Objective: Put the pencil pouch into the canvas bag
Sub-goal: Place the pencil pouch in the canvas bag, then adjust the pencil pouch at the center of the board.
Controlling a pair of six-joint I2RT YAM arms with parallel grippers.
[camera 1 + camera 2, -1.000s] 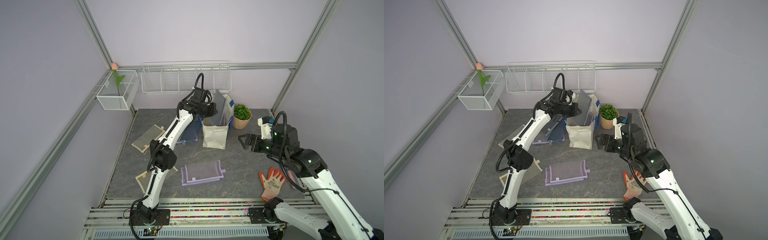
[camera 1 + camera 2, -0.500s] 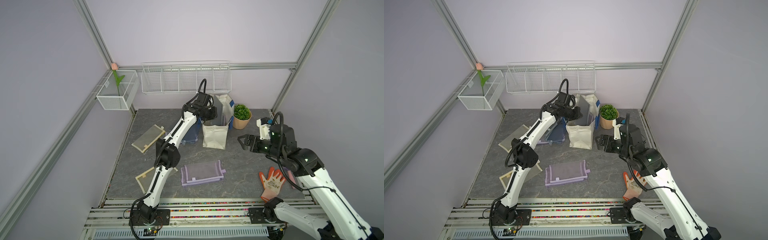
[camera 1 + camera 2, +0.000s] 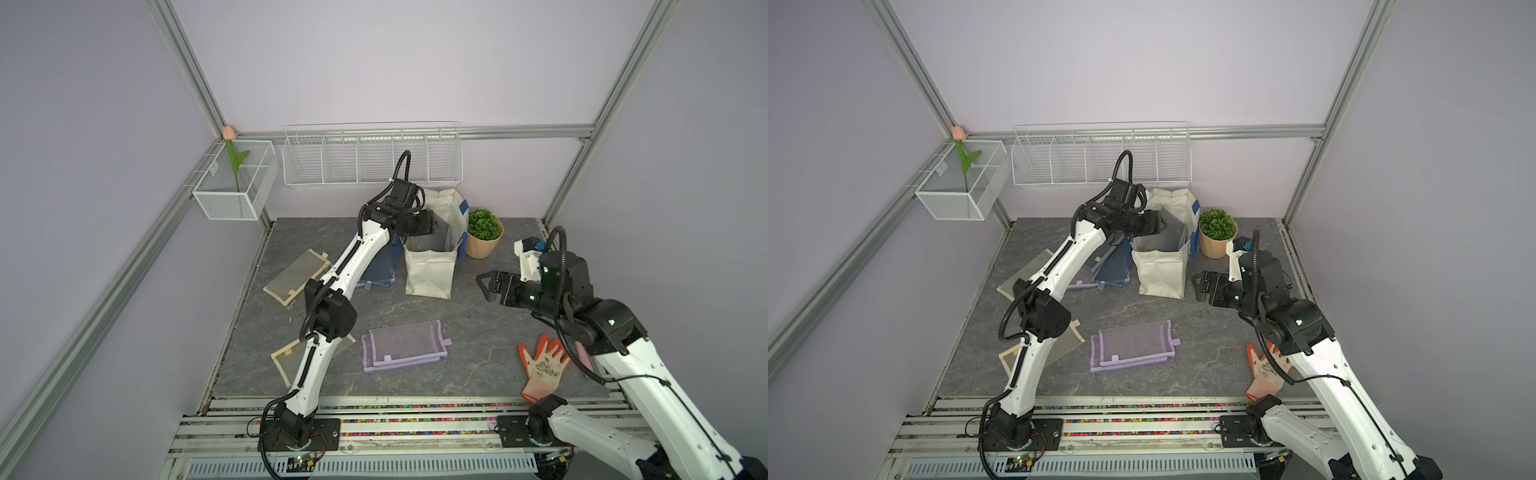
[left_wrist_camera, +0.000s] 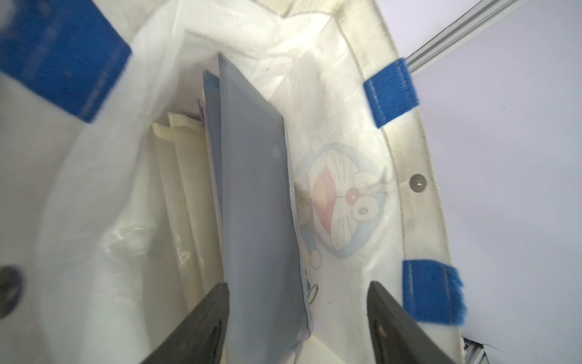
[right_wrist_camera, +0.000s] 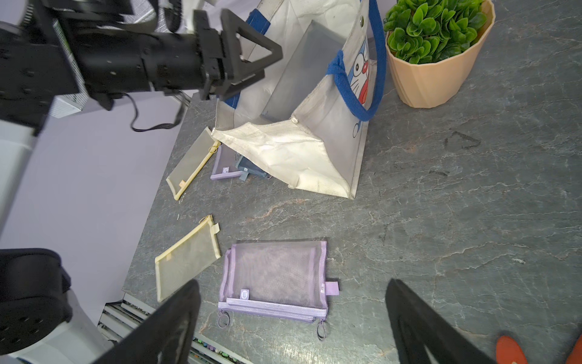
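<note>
Pencil pouch [image 4: 258, 205] stands on edge inside the canvas bag [image 3: 428, 274], with the left gripper [image 4: 297, 285] poised at the bag's mouth.
The grey pouch leans beside other flat cream and purple items in the bag. In the left wrist view the gripper's fingers are spread, one close against the pouch's face and the other clear of it near the bag wall. The right gripper [image 5: 292, 281] hovers over the table [image 3: 478, 332] to the side of the bag, fingers wide apart. A purple mesh pouch [image 3: 405, 347] lies flat on the table, and a potted plant [image 3: 483, 232] sits just beside the bag.
</note>
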